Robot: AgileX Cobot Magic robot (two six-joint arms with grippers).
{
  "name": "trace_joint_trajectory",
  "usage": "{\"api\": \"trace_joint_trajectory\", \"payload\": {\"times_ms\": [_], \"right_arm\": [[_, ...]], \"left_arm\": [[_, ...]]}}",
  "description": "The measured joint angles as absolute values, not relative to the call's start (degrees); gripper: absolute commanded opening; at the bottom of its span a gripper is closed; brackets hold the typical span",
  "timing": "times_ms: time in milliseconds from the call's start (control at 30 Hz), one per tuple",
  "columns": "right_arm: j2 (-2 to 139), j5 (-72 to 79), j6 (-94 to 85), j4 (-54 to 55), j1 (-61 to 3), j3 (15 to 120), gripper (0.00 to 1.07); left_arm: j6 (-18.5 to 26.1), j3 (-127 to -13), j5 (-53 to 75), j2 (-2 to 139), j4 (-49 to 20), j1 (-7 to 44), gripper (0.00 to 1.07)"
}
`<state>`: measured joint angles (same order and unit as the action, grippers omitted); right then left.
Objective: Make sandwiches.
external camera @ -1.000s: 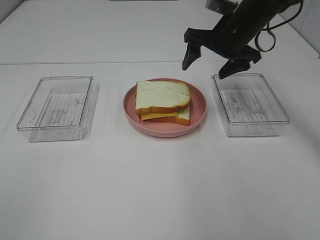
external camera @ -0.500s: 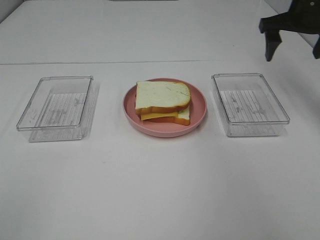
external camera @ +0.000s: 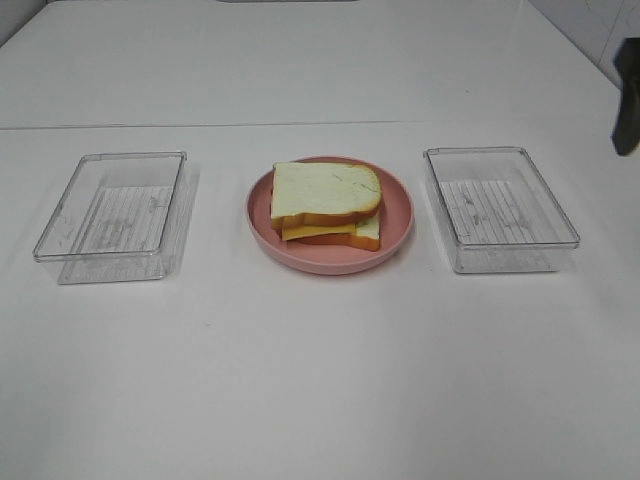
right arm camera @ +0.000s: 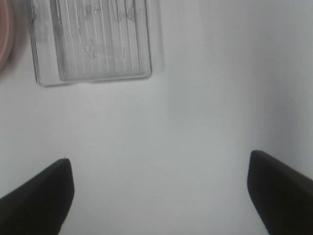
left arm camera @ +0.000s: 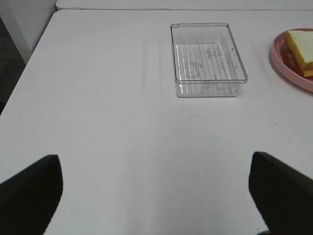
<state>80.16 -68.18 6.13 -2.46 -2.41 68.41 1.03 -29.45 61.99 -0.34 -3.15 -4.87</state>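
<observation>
- The sandwich [external camera: 326, 203] sits on the pink round plate [external camera: 398, 213] at the middle of the white worktop [external camera: 320, 370]. It is assembled: a white bread slice with an orange-brown crust lies on top, a yellow cheese slice shows below it at the near edge, and a second bread slice lies at the bottom.
- A pale green tint shows at the right side of the lower layers; whether this is a lettuce leaf cannot be told.
- The left clear plastic tray [external camera: 112, 214] stands on the worktop well apart from the plate, on the left of the exterior high view. It holds nothing. Its base is ribbed.
- The right clear plastic tray [external camera: 498, 206] stands just beside the plate on the other side, not touching it. It also holds nothing.
- The left gripper [left arm camera: 156, 188] is above bare worktop, with the left tray ahead of it and the plate rim at the edge of the left wrist view. Its fingers [left arm camera: 30, 190] are spread wide apart and hold nothing.
- The right gripper [right arm camera: 159, 193] is above bare worktop beside the right tray. Its fingers [right arm camera: 281, 188] are spread wide apart and hold nothing.
- In the exterior high view only one dark part of the right arm [external camera: 627, 95] shows, at the right edge, well apart from the sandwich.
</observation>
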Motion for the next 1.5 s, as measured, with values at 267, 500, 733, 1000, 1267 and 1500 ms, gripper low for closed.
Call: {"api": "trace_joint_trajectory", "payload": {"times_ms": [267,500,733,1000,1267,1500], "right_arm": [[52.54,-65.15,6.53,-2.41,-2.41,49.62,0.89],[25.1,-65.03,6.53,-5.04,-2.41,38.04,0.89],[7.68,-65.03,6.53,-6.25,-2.41,29.97,0.89],[-0.11,-64.57,6.53,-6.36,-2.41,26.36,0.89],[-0.23,-63.77,6.53,-6.36,-2.41,26.13,0.89],[-0.23,-63.77,6.53,-6.42,-2.41,26.13,0.89]], "left_arm": [[1.03,-29.45,61.99,-0.34,-3.15,-4.87,0.98],[1.03,-29.45,61.99,-0.34,-3.15,-4.87,0.98],[1.03,-29.45,61.99,-0.34,-3.15,-4.87,0.98],[1.03,-29.45,61.99,-0.34,-3.15,-4.87,0.98],[1.03,-29.45,61.99,-0.34,-3.15,-4.87,0.98],[1.03,-29.45,61.99,-0.34,-3.15,-4.87,0.98]]}}
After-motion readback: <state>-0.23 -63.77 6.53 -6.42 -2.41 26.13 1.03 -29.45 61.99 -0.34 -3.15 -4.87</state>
